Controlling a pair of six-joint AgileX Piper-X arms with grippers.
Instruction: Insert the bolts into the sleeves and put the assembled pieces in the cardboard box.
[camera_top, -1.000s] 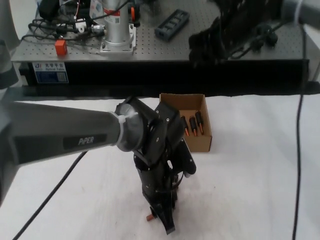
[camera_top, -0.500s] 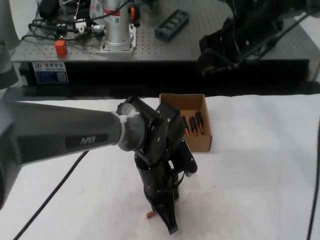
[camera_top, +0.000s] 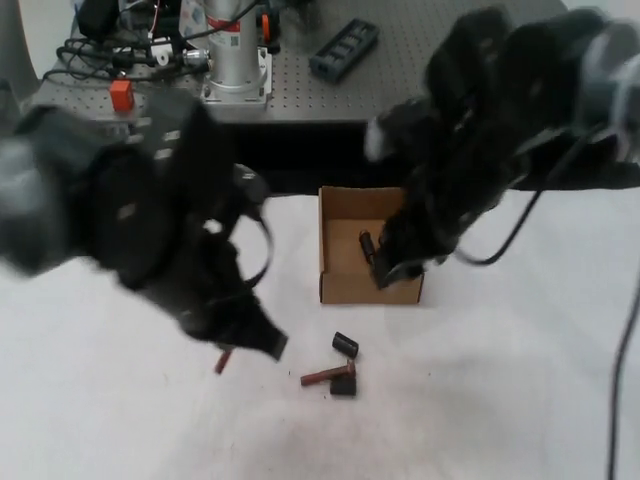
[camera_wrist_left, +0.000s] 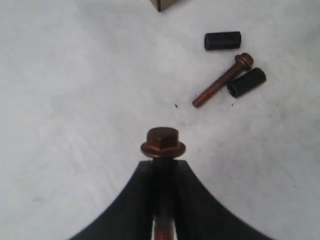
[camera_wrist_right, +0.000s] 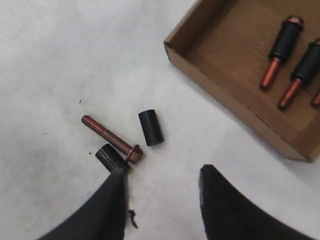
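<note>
1. Gripping a copper bolt (camera_wrist_left: 162, 145) by its shank, my left claw (camera_wrist_left: 162, 167) is clenched tight on it; the hex head pokes out past my fingertips, over the white cloth (camera_wrist_left: 75, 75).
2. My right claw (camera_wrist_right: 162, 187) is released, its two fingers spread wide with nothing between them; in the high view it hangs near the front wall of the cardboard box (camera_top: 370, 288).
3. On the cloth just in front of the box a loose bolt (camera_wrist_left: 222, 81) lies flat; one black sleeve (camera_wrist_left: 246, 82) lies right beside its head end; the other sleeve (camera_wrist_left: 222, 40) lies a little apart, nearer the box.
4. Inside the box the assembled pieces (camera_wrist_right: 282, 47) lie side by side on the floor; each shows a copper shank sticking out of a black sleeve.
5. My two claws are well apart; the left is out over the cloth, the right is by the box.
</note>
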